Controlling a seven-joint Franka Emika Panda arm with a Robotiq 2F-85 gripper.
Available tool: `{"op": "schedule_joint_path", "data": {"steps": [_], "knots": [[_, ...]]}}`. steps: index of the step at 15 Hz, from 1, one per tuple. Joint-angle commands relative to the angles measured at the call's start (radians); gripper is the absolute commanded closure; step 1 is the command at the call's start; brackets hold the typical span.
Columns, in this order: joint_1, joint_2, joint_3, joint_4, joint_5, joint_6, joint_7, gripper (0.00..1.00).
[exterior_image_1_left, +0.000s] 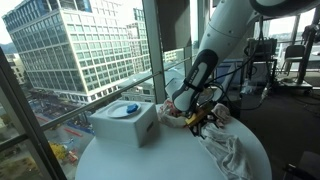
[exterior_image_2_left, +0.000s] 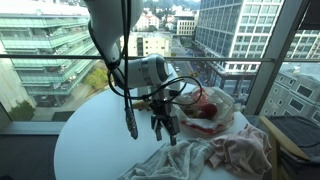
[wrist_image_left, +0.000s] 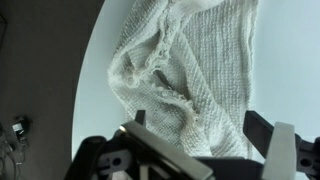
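Observation:
My gripper (exterior_image_2_left: 165, 128) hangs open just above the round white table (exterior_image_2_left: 95, 150), its two dark fingers pointing down. Below it lies a crumpled whitish knitted cloth (wrist_image_left: 185, 70), spread over the table's near side in an exterior view (exterior_image_2_left: 215, 157) and also showing in the other exterior view (exterior_image_1_left: 228, 150). In the wrist view the fingers (wrist_image_left: 195, 125) straddle the cloth's lower edge without touching it. Nothing is held.
A clear plastic bag with red contents (exterior_image_2_left: 205, 110) stands behind the gripper. A white box with a blue object on top (exterior_image_1_left: 126, 120) sits on the table. Glass windows and a railing border the table (exterior_image_1_left: 110, 165).

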Motion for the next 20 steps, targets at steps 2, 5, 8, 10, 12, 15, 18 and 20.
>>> {"op": "schedule_joint_path", "data": {"steps": [2,5,8,10,12,15,18,20], "knots": [[-0.087,-0.063,-0.001,-0.174,0.127,0.291,-0.164,0.0],[-0.096,-0.059,-0.014,-0.218,0.209,0.372,-0.259,0.0],[-0.002,-0.073,-0.092,-0.266,0.17,0.416,-0.203,0.0],[0.066,-0.083,-0.146,-0.293,0.142,0.419,-0.154,0.0],[0.134,-0.091,-0.198,-0.314,0.102,0.418,-0.089,0.0],[0.195,-0.091,-0.239,-0.329,0.046,0.396,0.001,0.0],[0.174,-0.082,-0.223,-0.332,0.058,0.413,0.008,0.0],[0.143,-0.081,-0.217,-0.329,0.085,0.431,0.011,0.0]]}}
